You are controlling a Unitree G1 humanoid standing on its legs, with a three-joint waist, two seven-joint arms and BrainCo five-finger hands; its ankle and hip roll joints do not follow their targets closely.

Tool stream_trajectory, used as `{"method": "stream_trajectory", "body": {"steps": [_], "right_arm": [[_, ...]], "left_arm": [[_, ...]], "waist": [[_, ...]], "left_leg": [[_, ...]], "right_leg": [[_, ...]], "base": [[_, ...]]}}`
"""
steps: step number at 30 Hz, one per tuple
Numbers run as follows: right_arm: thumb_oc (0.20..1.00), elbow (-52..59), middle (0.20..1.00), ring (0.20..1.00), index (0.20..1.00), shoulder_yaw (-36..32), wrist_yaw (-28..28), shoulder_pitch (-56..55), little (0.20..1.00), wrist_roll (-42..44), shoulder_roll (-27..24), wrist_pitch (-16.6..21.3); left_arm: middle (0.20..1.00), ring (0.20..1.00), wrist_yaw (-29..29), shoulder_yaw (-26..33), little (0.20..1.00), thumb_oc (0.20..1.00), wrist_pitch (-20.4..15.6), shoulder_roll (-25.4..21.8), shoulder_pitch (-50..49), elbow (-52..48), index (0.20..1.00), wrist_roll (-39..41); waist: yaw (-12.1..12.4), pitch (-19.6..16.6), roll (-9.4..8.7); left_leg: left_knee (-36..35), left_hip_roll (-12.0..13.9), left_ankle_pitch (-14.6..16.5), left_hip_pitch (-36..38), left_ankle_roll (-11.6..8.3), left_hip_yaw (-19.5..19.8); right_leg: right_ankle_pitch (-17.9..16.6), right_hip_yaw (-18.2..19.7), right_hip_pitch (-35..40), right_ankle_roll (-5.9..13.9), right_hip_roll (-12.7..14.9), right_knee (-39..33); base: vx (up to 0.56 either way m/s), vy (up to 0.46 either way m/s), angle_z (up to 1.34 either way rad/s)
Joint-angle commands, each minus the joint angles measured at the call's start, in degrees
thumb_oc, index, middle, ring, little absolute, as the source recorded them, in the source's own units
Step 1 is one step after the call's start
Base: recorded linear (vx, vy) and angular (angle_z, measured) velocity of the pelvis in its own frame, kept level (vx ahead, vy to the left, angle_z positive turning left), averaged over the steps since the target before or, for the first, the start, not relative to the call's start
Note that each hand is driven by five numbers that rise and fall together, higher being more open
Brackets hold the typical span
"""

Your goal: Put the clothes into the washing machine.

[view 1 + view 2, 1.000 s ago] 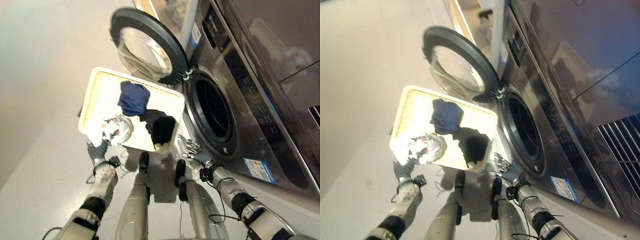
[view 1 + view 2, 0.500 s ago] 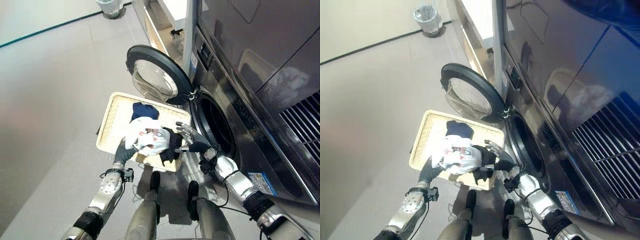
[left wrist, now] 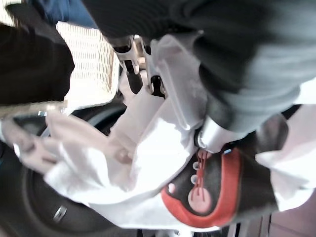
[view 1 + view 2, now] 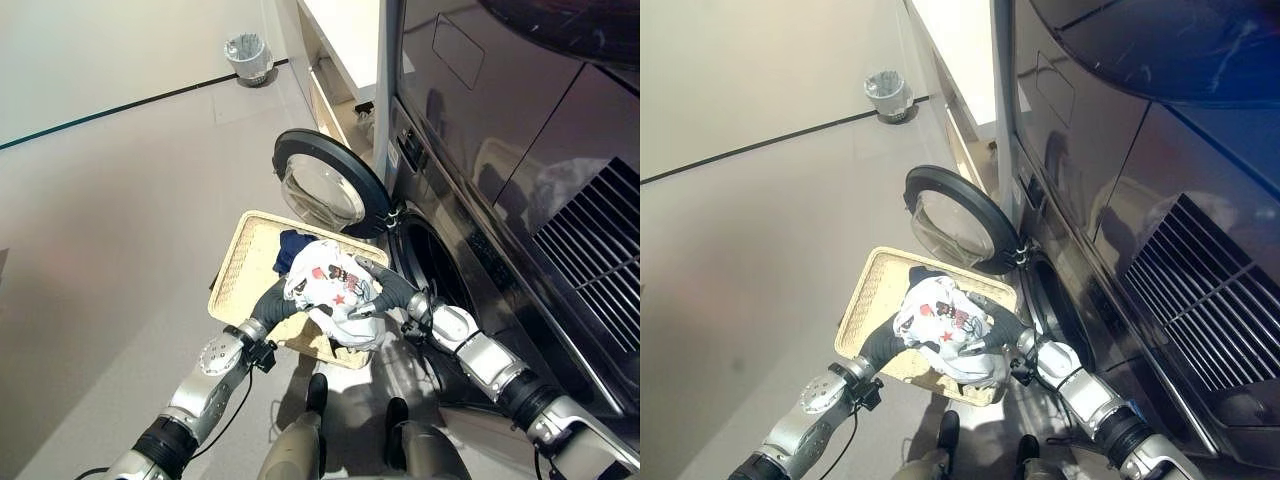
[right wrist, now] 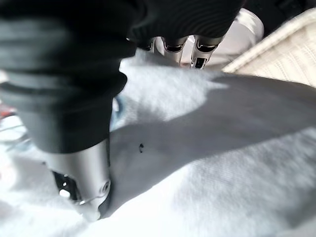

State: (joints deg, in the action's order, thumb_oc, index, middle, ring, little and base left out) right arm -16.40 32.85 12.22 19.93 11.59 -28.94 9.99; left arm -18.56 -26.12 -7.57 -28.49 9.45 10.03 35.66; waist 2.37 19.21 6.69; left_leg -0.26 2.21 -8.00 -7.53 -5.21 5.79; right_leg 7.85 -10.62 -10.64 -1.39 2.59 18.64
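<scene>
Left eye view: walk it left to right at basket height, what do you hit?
wicker basket → left hand → white printed garment, held up between both hands → right hand → washing machine drum opening, door open.

Both hands (image 4: 283, 296) (image 4: 385, 292) raised, left fingers (image 3: 170, 94) half curled, right fingers spread.
</scene>
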Motion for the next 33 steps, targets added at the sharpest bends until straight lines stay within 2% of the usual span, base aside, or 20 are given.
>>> {"method": "stream_trajectory", "body": {"steps": [1,2,3,4,5,6,9,13,17,18,19,20,21,23,24,25,26,29,30,33], "right_arm": [[1.000,4.5,1.000,1.000,1.000,3.0,3.5,0.0,1.000,6.7,2.8,-0.8],[0.799,4.6,0.799,0.799,0.799,3.1,3.6,-0.3,0.799,8.4,3.0,-1.3],[0.558,4.3,0.558,0.558,0.558,3.0,4.1,-1.1,0.558,10.5,3.7,-2.0],[0.489,4.0,0.489,0.489,0.489,2.9,4.3,-1.5,0.489,11.6,4.1,-2.5],[0.213,3.5,0.213,0.213,0.213,2.9,4.4,-2.0,0.213,12.8,4.8,-3.0],[0.213,3.5,0.213,0.213,0.213,2.9,4.4,-2.0,0.213,12.8,4.8,-3.0],[0.200,2.6,0.200,0.200,0.200,2.7,4.7,-3.5,0.200,16.5,6.2,-6.1],[0.200,0.6,0.200,0.200,0.200,3.1,4.5,-4.0,0.200,14.9,6.6,-10.6],[0.200,-1.1,0.200,0.200,0.200,3.2,4.2,-3.9,0.200,19.5,6.9,-11.5],[0.200,-2.4,0.200,0.200,0.200,2.8,3.6,-4.0,0.200,21.5,7.9,-11.1],[0.200,-2.8,0.200,0.200,0.200,2.8,3.3,-4.0,0.200,22.1,8.2,-10.8],[0.200,-3.8,0.200,0.200,0.200,2.0,1.8,-4.3,0.200,24.6,9.3,-9.7],[0.200,-4.0,0.200,0.200,0.200,2.0,1.9,-4.3,0.200,24.6,9.4,-9.7],[0.200,-5.2,0.200,0.200,0.200,0.4,0.5,-5.0,0.200,28.1,10.9,-8.6],[0.200,-5.2,0.200,0.200,0.200,0.4,0.5,-5.0,0.200,28.1,10.9,-8.5],[0.200,-6.7,0.200,0.200,0.200,-1.0,-0.5,-5.3,0.200,31.0,11.8,-8.1],[0.200,-7.2,0.200,0.200,0.200,-1.3,-0.8,-5.2,0.200,31.9,12.0,-7.9],[0.200,-11.3,0.200,0.200,0.200,-3.5,-4.1,-3.4,0.200,38.2,12.7,-6.9],[0.200,-12.8,0.200,0.200,0.200,-4.5,-4.7,-3.0,0.200,39.9,13.0,-6.5],[0.200,-16.6,0.200,0.200,0.200,-7.4,-6.6,-2.0,0.200,45.0,13.8,-5.1]], "left_arm": [[0.200,0.200,-4.7,-0.7,0.200,0.200,-0.4,0.4,2.0,-7.3,0.200,6.0],[0.200,0.200,-4.9,-0.9,0.200,0.200,0.0,0.4,2.0,-7.5,0.200,6.5],[0.200,0.200,-5.3,-1.1,0.200,0.200,0.2,0.6,1.8,-7.5,0.200,6.8],[0.200,0.200,-5.3,-1.3,0.200,0.200,0.3,0.7,1.9,-7.4,0.200,7.0],[0.200,0.200,-5.4,-1.5,0.200,0.200,0.4,0.8,1.9,-7.3,0.200,7.6],[0.200,0.200,-5.4,-1.5,0.200,0.200,0.4,0.8,1.9,-7.3,0.200,7.6],[0.200,0.200,-5.9,-1.7,0.200,0.200,0.8,1.1,1.7,-7.3,0.200,8.0],[0.200,0.200,-7.0,-2.6,0.200,0.200,0.7,1.4,2.5,-7.3,0.200,8.9],[0.200,0.200,-6.0,-3.6,0.200,0.200,0.8,1.4,3.3,-7.3,0.200,8.8],[1.000,1.000,-3.2,-4.0,1.000,1.000,0.6,1.7,3.6,-6.6,1.000,7.9],[1.000,1.000,-2.0,-4.1,1.000,1.000,0.8,1.9,3.8,-6.4,1.000,7.3],[1.000,1.000,3.4,-3.7,1.000,1.000,0.5,2.5,3.9,-5.4,1.000,5.0],[1.000,1.000,3.9,-3.7,1.000,1.000,0.4,2.6,3.9,-5.3,1.000,4.7],[1.000,1.000,12.1,-2.7,1.000,1.000,0.1,3.4,3.7,-3.6,1.000,1.2],[1.000,1.000,12.1,-2.7,1.000,1.000,0.1,3.4,3.7,-3.6,1.000,1.1],[1.000,1.000,20.0,-1.8,1.000,1.000,1.7,3.9,3.6,-1.0,1.000,-2.4],[1.000,1.000,22.1,-1.6,1.000,1.000,2.0,4.0,3.8,-0.1,1.000,-3.4],[1.000,1.000,38.8,-0.5,1.000,1.000,3.6,4.0,5.5,7.5,1.000,-7.1],[1.000,1.000,42.6,0.3,1.000,1.000,2.6,4.2,5.7,10.1,1.000,-8.1],[1.000,1.000,47.9,2.4,1.000,1.000,0.4,5.4,5.4,14.7,1.000,-8.7]], "waist": [[-0.5,-0.9,-5.67],[-0.5,-0.9,-5.66],[-0.7,-0.8,-5.68],[-0.8,-0.7,-5.68],[-0.9,-0.5,-5.64],[-0.9,-0.5,-5.64],[-1.3,0.1,-5.56],[-2.0,1.1,-5.57],[-2.1,1.9,-5.52],[-2.2,2.2,-5.46],[-2.2,2.3,-5.44],[-2.2,3.1,-5.31],[-2.2,3.1,-5.30],[-2.2,4.4,-5.05],[-2.2,4.4,-5.05],[-2.3,5.4,-4.83],[-2.2,5.6,-4.77],[-2.3,7.6,-4.05],[-2.3,8.1,-3.76],[-2.4,9.3,-2.84]], "left_leg": [[2.4,-4.6,6.3,4.0,1.37,-3.9],[2.3,-4.6,6.3,4.1,1.39,-4.0],[2.3,-4.6,6.4,4.2,1.44,-4.1],[2.2,-4.6,6.4,4.2,1.49,-4.2],[2.1,-4.5,6.4,4.2,1.49,-4.4],[2.1,-4.5,6.4,4.2,1.49,-4.4],[1.6,-4.4,6.2,4.3,1.64,-4.8],[1.0,-4.1,5.8,3.8,1.75,-5.5],[0.7,-4.0,5.5,3.5,1.79,-5.7],[0.7,-4.0,5.3,3.3,1.81,-5.6],[0.7,-4.0,5.3,3.2,1.82,-5.6],[0.5,-3.9,5.0,2.7,1.78,-5.6],[0.5,-3.9,4.9,2.6,1.78,-5.6],[0.4,-4.0,4.5,1.6,1.81,-5.8],[0.4,-4.0,4.5,1.6,1.81,-5.8],[0.1,-3.9,4.1,0.9,1.69,-5.9],[0.1,-3.9,4.0,0.7,1.66,-6.0],[0.6,-4.0,3.1,-1.5,1.25,-6.0],[1.0,-4.0,2.9,-2.2,1.08,-6.0],[1.7,-4.2,2.5,-3.6,0.82,-5.9]], "right_leg": [[-9.3,1.4,8.6,4.90,1.3,-17.6],[-9.4,1.4,8.6,4.91,1.3,-17.7],[-9.5,1.6,8.6,5.00,1.2,-17.9],[-9.6,1.7,8.5,5.00,1.2,-17.9],[-9.7,1.8,8.5,5.03,1.2,-18.0],[-9.7,1.8,8.5,5.03,1.2,-18.0],[-9.8,2.2,8.2,5.01,0.9,-18.1],[-10.3,3.0,7.3,4.91,0.5,-18.5],[-10.4,3.3,6.9,4.81,0.2,-18.5],[-10.4,3.4,6.6,4.69,0.1,-18.3],[-10.3,3.4,6.5,4.65,0.1,-18.3],[-10.3,3.4,5.8,4.58,0.0,-18.0],[-10.3,3.4,5.8,4.57,0.0,-17.9],[-10.4,3.3,4.5,4.43,-0.1,-17.5],[-10.4,3.3,4.5,4.43,-0.1,-17.5],[-10.4,3.2,3.6,4.40,-0.1,-17.1],[-10.4,3.1,3.4,4.38,0.0,-16.9],[-10.1,2.8,0.9,4.13,0.4,-15.2],[-10.1,2.8,0.0,4.09,0.6,-14.5],[-9.8,2.8,-1.8,3.84,1.1,-13.2]], "base": [[0.02,-0.008,0.04],[0.00,0.000,0.00],[0.00,0.000,0.00],[0.00,0.000,0.00],[0.00,0.000,0.00],[0.00,0.000,0.00],[-0.02,0.000,-0.04],[-0.05,-0.005,-0.06],[-0.02,-0.015,-0.10],[0.00,-0.022,-0.05],[-0.01,-0.032,0.00],[0.00,0.000,0.00],[-0.04,-0.022,-0.02],[-0.05,-0.008,-0.07],[-0.05,-0.004,-0.08],[-0.03,-0.002,-0.11],[-0.05,0.002,-0.14],[-0.04,0.011,-0.09],[0.00,0.013,-0.04],[0.00,0.000,0.00]]}}
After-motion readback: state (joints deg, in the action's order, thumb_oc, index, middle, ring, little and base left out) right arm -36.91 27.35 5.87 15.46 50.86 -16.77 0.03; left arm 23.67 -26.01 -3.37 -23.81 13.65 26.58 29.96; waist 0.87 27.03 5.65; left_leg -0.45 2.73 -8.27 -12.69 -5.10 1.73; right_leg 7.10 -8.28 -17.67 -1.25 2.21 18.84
